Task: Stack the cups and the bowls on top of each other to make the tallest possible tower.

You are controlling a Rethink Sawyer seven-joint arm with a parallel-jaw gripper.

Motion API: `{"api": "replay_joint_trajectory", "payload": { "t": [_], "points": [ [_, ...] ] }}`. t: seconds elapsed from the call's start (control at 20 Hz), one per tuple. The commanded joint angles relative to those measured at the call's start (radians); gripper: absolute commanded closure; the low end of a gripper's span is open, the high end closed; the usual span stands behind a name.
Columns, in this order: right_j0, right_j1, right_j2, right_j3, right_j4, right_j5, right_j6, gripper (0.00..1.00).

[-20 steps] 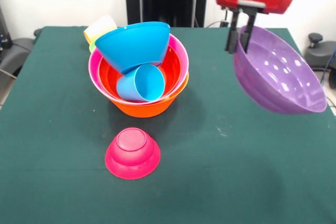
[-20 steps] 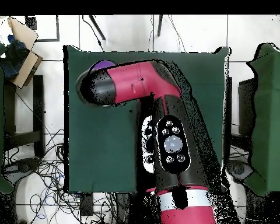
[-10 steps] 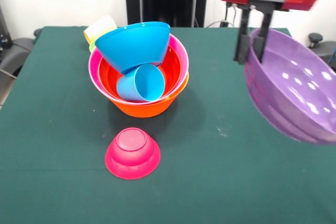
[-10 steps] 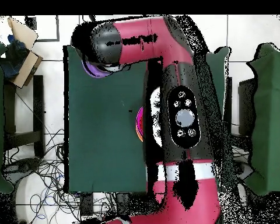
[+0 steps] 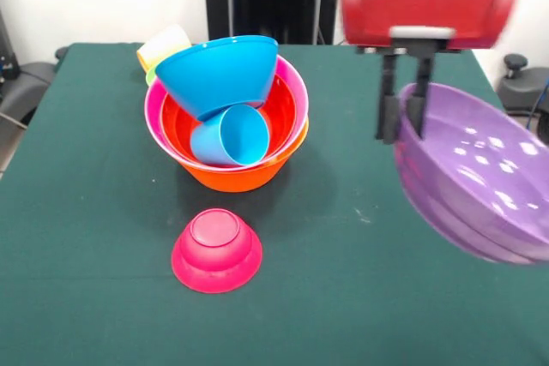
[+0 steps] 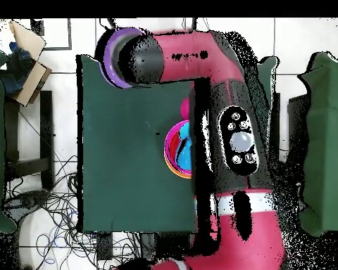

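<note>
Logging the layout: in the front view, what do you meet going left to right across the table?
Yellow cup → orange bowl stack → gripper holding the purple bowl.

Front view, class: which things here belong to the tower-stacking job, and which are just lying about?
Belonging to the job:
purple bowl, held in the claw
blue bowl
light blue cup
red-orange bowl
pink bowl
orange bowl
magenta bowl
yellow cup

Just lying about:
box
cables

Looks like a robotics lab: green-covered table (image 6: 122,140) on a white tiled floor (image 6: 63,84), loose cables (image 6: 55,211) left of the table, more green tables (image 6: 327,140) right of it.
</note>
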State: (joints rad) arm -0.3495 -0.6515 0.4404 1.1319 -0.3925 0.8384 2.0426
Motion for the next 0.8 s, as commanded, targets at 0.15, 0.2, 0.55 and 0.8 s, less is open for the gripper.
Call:
{"api": "replay_joint_trajectory", "payload": {
  "t": [0.15,0.2,0.55,0.8],
  "points": [
    [-0.144,-0.234,0.090,0.581,-0.050,-0.227,-0.267,1.00],
    [-0.162,-0.265,0.100,0.626,-0.046,-0.225,-0.277,1.00],
    [-0.293,-0.410,0.222,0.824,-0.009,-0.232,-0.324,1.00],
    [-0.362,-0.490,0.306,0.884,0.028,-0.188,-0.338,1.00]
  ]
}}
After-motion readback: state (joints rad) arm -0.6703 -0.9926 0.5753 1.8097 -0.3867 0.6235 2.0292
